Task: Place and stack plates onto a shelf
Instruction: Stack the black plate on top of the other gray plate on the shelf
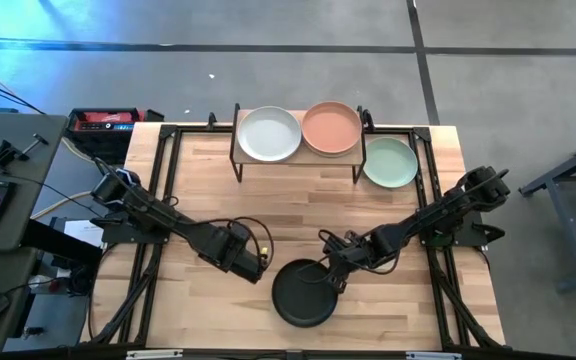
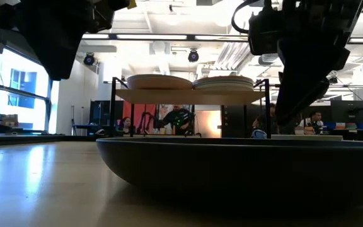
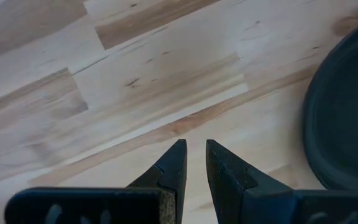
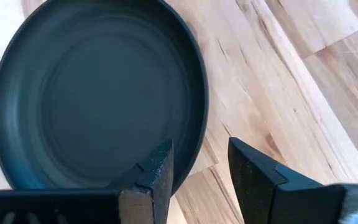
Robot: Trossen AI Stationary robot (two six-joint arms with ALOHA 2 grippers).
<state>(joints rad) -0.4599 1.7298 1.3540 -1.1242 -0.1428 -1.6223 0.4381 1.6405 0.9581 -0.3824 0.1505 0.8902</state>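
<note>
Nearest the front edge of the table (image 1: 208, 180), at about six o'clock from its middle, lies the black plate (image 1: 304, 292), flat on the wood. The right gripper (image 1: 336, 278) sits at the plate's two-o'clock rim; the right wrist view shows its fingers (image 4: 157, 168) parted, one over the plate's inside and the other outside the rim, with the rim between them and nothing clamped. Whether either finger touches the plate cannot be told.

At nine o'clock from the plate, just beside it, the left gripper (image 1: 256, 262) is over bare wood. Its fingers (image 3: 174, 163) are nearly closed, a narrow gap between the tips, holding nothing.

Farther back, at twelve o'clock, stands the shelf (image 1: 240, 130). On its top rest a white plate (image 1: 269, 134) and a peach plate (image 1: 331, 128), side by side and touching. A green plate (image 1: 389, 162) lies on the table just beside the shelf, at its four o'clock.
</note>
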